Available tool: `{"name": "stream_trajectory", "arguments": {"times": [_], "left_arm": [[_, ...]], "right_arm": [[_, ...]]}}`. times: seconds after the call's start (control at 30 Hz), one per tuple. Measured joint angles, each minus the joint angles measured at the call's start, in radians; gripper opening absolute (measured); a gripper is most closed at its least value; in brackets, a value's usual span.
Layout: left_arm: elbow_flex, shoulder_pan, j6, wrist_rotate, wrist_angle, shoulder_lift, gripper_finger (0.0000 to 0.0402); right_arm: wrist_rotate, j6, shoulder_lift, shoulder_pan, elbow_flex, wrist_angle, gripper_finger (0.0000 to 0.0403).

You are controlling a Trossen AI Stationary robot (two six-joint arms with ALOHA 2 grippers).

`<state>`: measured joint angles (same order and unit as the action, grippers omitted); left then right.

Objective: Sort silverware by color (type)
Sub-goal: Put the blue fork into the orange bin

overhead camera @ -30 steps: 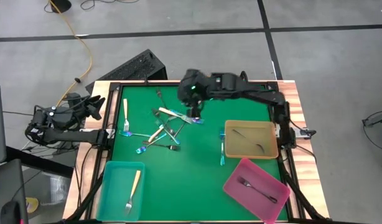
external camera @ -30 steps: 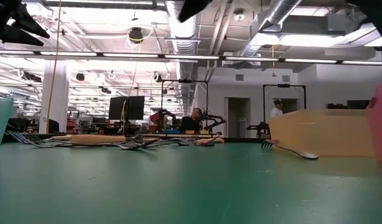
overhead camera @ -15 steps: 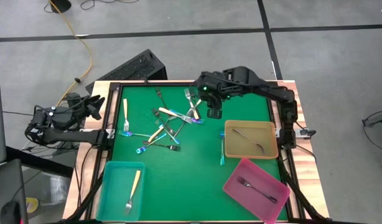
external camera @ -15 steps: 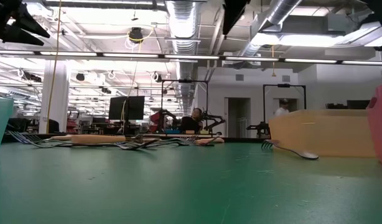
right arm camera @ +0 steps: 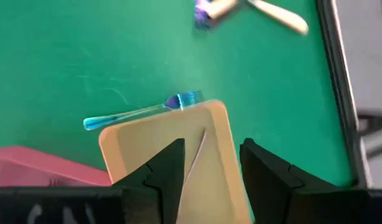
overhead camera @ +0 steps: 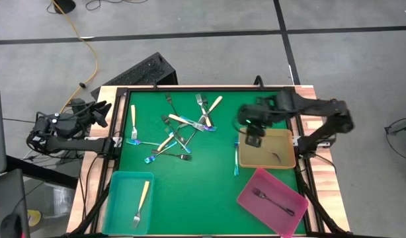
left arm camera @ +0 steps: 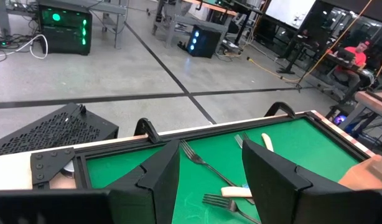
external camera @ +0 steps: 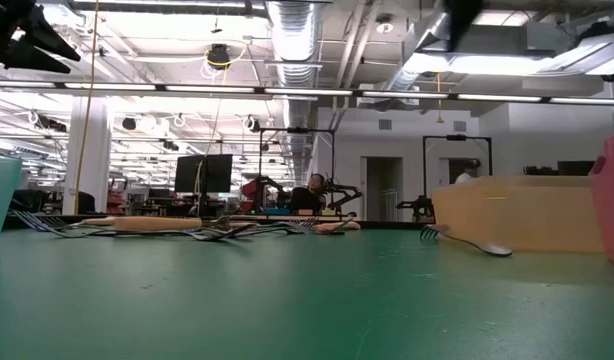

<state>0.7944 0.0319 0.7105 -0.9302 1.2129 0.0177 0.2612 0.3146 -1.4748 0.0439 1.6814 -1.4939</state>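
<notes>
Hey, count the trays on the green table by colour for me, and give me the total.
teal tray: 1
tan tray: 1
pink tray: 1
Total: 3 trays

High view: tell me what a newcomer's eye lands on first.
The tangle of mixed forks on the green table's far left half draws the eye first. Next, the right gripper hovers open above the tan tray, with an iridescent blue fork lying beside that tray. The teal tray and pink tray sit at the near edge.
</notes>
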Motion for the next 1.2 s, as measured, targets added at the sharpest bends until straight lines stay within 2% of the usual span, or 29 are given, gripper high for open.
{"name": "stream_trajectory", "arguments": {"times": [0.1, 0.27, 0.37, 0.47, 0.6, 0.77, 1.0, 1.2], "left_arm": [[0.000, 0.000, 0.000, -0.005, 0.000, 0.000, 0.0158], [0.000, 0.000, 0.001, -0.015, 0.000, 0.000, 0.0158], [0.000, 0.000, 0.001, -0.023, 0.000, 0.000, 0.0158], [0.001, 0.000, 0.002, -0.041, 0.000, 0.000, 0.0158], [0.002, 0.000, 0.002, -0.045, -0.001, 0.000, 0.0158], [0.002, 0.000, 0.002, -0.046, -0.001, 0.000, 0.0158], [0.002, 0.000, 0.002, -0.050, -0.001, 0.000, 0.0158], [0.002, 0.000, 0.001, -0.050, 0.000, 0.000, 0.0158]], "right_arm": [[0.043, 0.144, 0.111, 0.069, -0.190, 0.131, 0.0175], [0.127, 0.391, 0.204, 0.163, -0.477, 0.497, 0.0175], [0.133, 0.358, 0.178, 0.198, -0.583, 0.722, 0.0175], [0.130, 0.252, 0.097, 0.214, -0.609, 0.851, 0.0175], [0.047, 0.072, -0.020, 0.203, -0.538, 0.825, 0.0175], [-0.082, -0.240, -0.165, 0.193, -0.373, 0.689, 0.0175], [-0.105, -0.611, -0.416, 0.188, -0.091, 0.412, 0.0175], [-0.106, -0.840, -0.609, 0.190, 0.067, 0.216, 0.0175]]}}
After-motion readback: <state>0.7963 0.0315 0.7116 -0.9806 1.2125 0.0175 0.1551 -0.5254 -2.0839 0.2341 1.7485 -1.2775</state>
